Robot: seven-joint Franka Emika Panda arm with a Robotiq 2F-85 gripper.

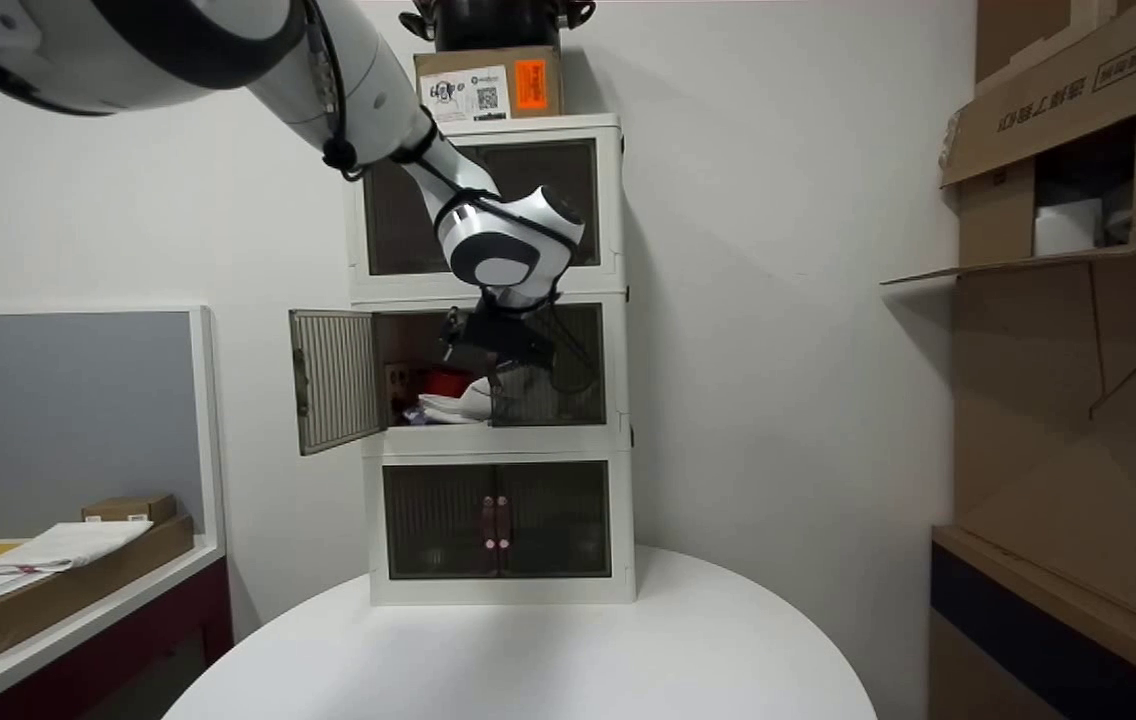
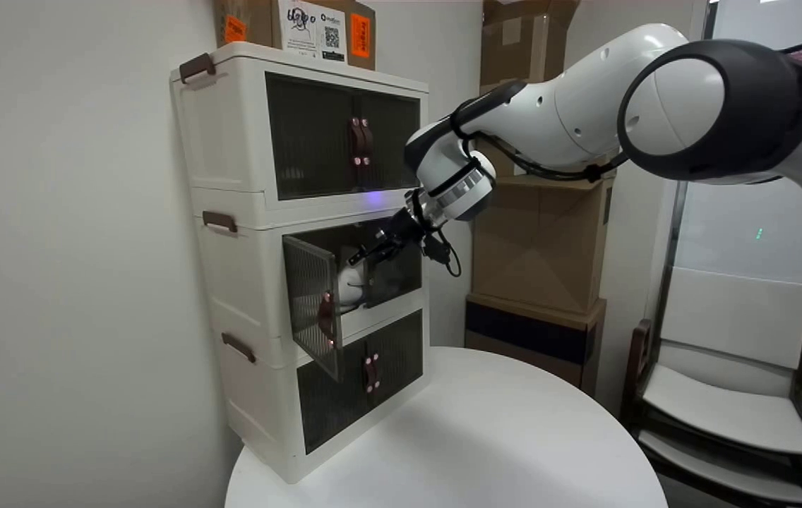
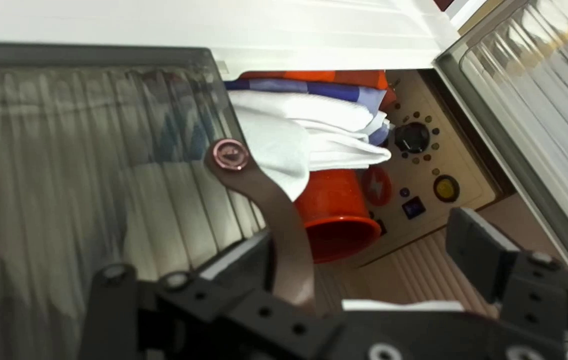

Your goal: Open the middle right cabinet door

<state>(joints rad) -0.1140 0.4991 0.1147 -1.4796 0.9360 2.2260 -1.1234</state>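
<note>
The middle right cabinet door is a dark ribbed panel in the middle tier. It looks shut in both exterior views. In the wrist view, which stands upside down, the door fills the left side, and its brown strap handle with a copper-coloured stud hangs along its free edge. My gripper is open. The strap lies between the fingers, close along the inner side of the left-hand finger; I cannot tell if they touch. The gripper is at the front of the middle tier in both exterior views.
The twin door stands swung open, close to the right-hand finger in the wrist view. Inside are folded cloths, a red cup and a panel with knobs. A white round table bears the cabinet.
</note>
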